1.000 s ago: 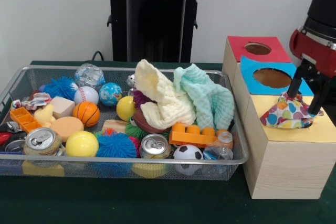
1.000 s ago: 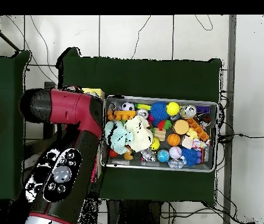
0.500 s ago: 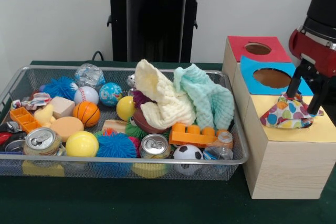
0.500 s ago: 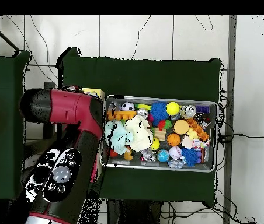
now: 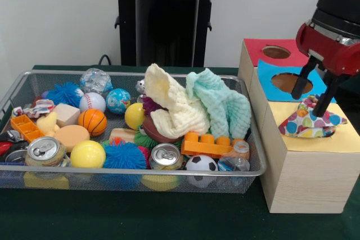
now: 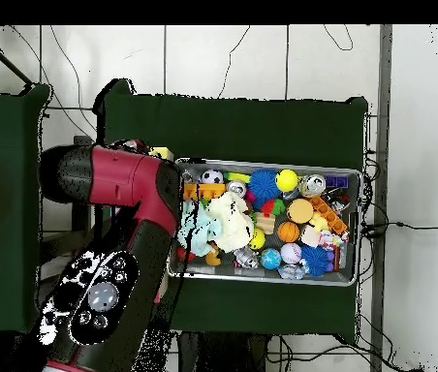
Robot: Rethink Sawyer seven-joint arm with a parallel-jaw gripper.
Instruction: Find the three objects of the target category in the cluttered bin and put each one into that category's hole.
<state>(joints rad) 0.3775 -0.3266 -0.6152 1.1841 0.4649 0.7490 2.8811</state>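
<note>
A polka-dot cloth (image 5: 310, 123) lies crumpled on the yellow top (image 5: 346, 140) of the wooden box and covers its hole. My gripper (image 5: 309, 100) hangs just above the cloth's left part, open, with nothing between its fingers. In the wire bin (image 5: 135, 75) a pale yellow cloth (image 5: 171, 105) and a mint cloth (image 5: 222, 105) lie heaped at the right end, over the toys. In the overhead view the red arm (image 6: 126, 213) hides the gripper and the boxes, and both cloths (image 6: 218, 223) show in the bin's left part.
Behind the yellow top are a blue top with a hole (image 5: 289, 82) and a red top with a hole (image 5: 276, 52). The bin also holds several balls, two cans (image 5: 165, 156), an orange brick (image 5: 207, 145), spiky blue balls and blocks.
The gripper has lifted off the peak of the polka-dot cloth and shifted left. The cloth stays on the yellow top, its shape about the same.
</note>
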